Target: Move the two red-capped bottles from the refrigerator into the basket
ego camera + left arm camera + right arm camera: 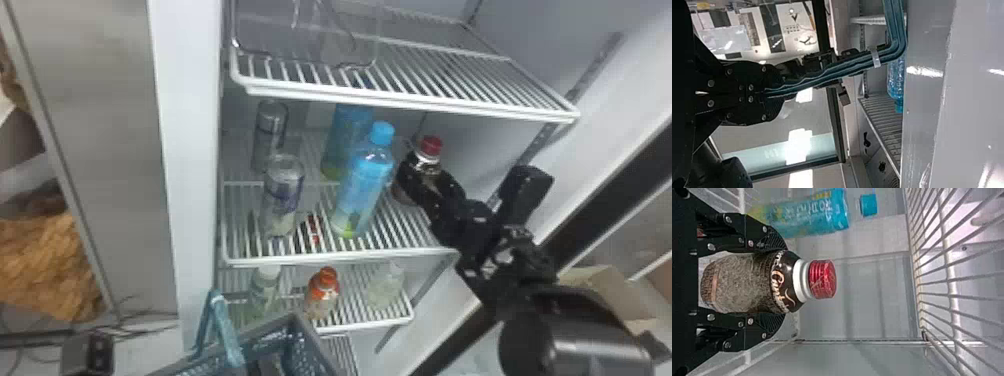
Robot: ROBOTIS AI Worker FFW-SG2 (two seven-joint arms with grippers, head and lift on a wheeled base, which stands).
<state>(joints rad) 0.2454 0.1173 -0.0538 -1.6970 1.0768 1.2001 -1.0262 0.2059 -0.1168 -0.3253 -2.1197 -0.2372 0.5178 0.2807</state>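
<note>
In the head view, my right gripper [431, 181] is at the right side of the middle shelf, around a dark bottle with a red cap [431, 146]. The right wrist view shows this bottle [764, 282] upright between the two fingers of my right gripper [775, 282], which press its sides below the neck. Another bottle with an orange-red cap [322, 295] stands on the lower shelf. The basket [300, 345] is at the bottom edge, its teal handle [226, 327] raised. In the left wrist view, my left gripper [774, 93] is shut on that handle [828, 74].
A blue-capped bottle [362, 192] stands left of my right gripper, with another blue bottle [345, 140] behind it and two cans [283, 195] farther left. The upper shelf [410, 100] hangs above. On the lower shelf are a white-capped bottle [265, 290] and a pale one [385, 290].
</note>
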